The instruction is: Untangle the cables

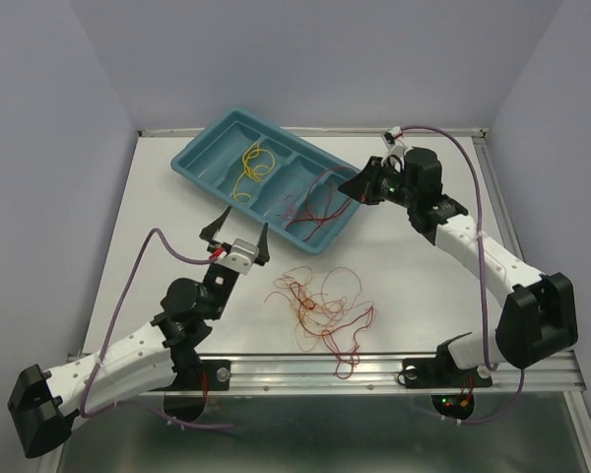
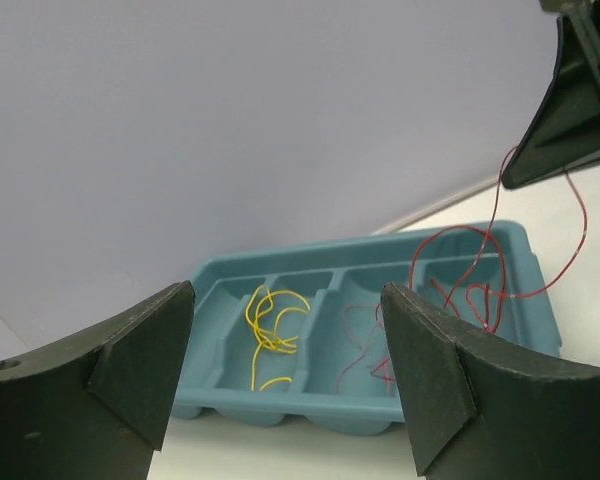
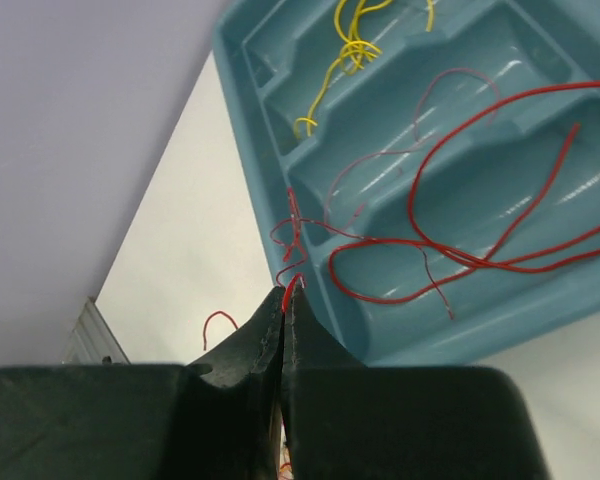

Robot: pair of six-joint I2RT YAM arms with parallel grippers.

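- Left gripper (image 1: 238,239): your fingers are spread wide and hold nothing, poised above the table just near of the tray.
- Right gripper (image 3: 285,300): fingers clenched on the end of a thin red wire (image 1: 315,202) at the tray's right end.
- Teal plastic compartment tray (image 1: 199,135): far centre. It holds a curled yellow wire (image 1: 251,163) left of middle and the red loops on the right.
- Knotted tangle of red and orange hair-thin wires (image 1: 320,305): on the table, near and right of your left fingers, spread left to right. Your left arm looks nearer.
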